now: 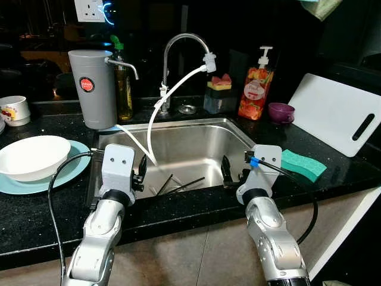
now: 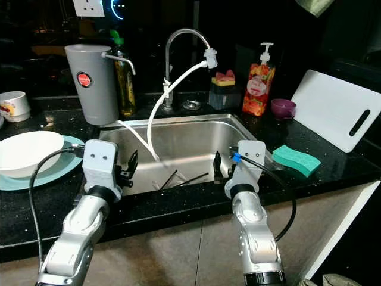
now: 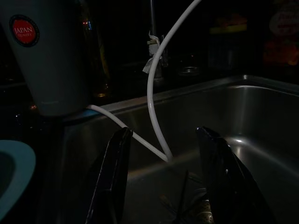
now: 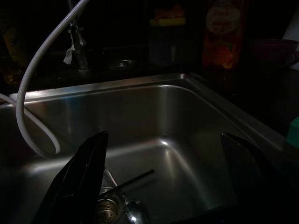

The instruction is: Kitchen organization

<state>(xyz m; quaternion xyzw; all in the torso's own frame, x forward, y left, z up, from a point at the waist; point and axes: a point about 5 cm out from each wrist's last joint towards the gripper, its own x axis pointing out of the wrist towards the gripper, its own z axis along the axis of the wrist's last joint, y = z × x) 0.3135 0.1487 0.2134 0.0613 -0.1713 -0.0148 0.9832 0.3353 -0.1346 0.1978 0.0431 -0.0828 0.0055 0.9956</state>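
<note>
A steel sink (image 1: pixel 178 123) is set into the black counter right in front of me. Dark thin utensils (image 1: pixel 181 183) lie on its floor, and a spoon (image 4: pixel 133 212) rests by the drain. My left gripper (image 1: pixel 141 171) hovers open over the sink's near left edge, holding nothing. My right gripper (image 1: pixel 233 174) stands open over the near right edge, also holding nothing. A white bowl (image 1: pixel 33 156) sits on a light blue plate (image 1: pixel 74 164) on the counter to the left. A green sponge (image 1: pixel 303 165) lies on the counter to the right.
A white hose (image 1: pixel 156 113) loops from the tap (image 1: pixel 181 42) into the sink. At the back stand a grey dispenser (image 1: pixel 92 86), an oil bottle (image 1: pixel 123 83), a soap bottle (image 1: pixel 255 86) and a purple bowl (image 1: pixel 281 111). A white cutting board (image 1: pixel 336 113) leans far right; a mug (image 1: pixel 15 109) sits far left.
</note>
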